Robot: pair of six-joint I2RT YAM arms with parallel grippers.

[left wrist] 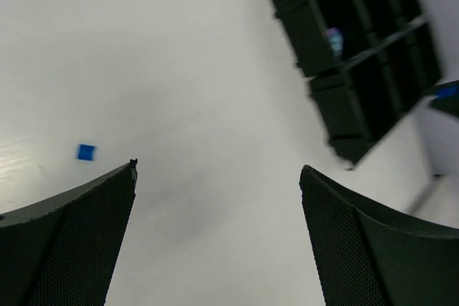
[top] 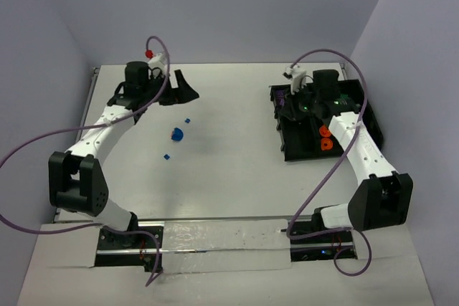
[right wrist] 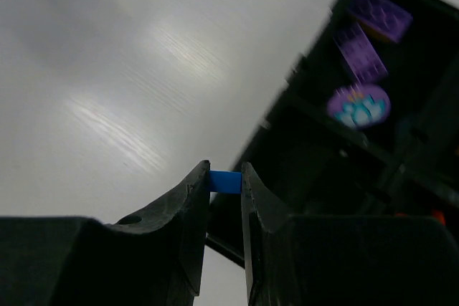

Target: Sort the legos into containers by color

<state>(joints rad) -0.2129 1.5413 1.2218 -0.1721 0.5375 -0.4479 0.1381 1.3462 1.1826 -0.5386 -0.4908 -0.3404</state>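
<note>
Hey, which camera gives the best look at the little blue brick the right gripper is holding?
The right wrist view: the blue brick is pinched at the fingertips of the right gripper, beside the tray. In the top external view it is too small to make out, and the left wrist view does not clearly show it.

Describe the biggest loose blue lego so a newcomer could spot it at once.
On the white table, look at the left half, far from the black tray. Three blue legos lie there in a short diagonal row; take the middle one. It is rounded and clearly larger than the tiny square brick behind it and the tiny one in front.
</note>
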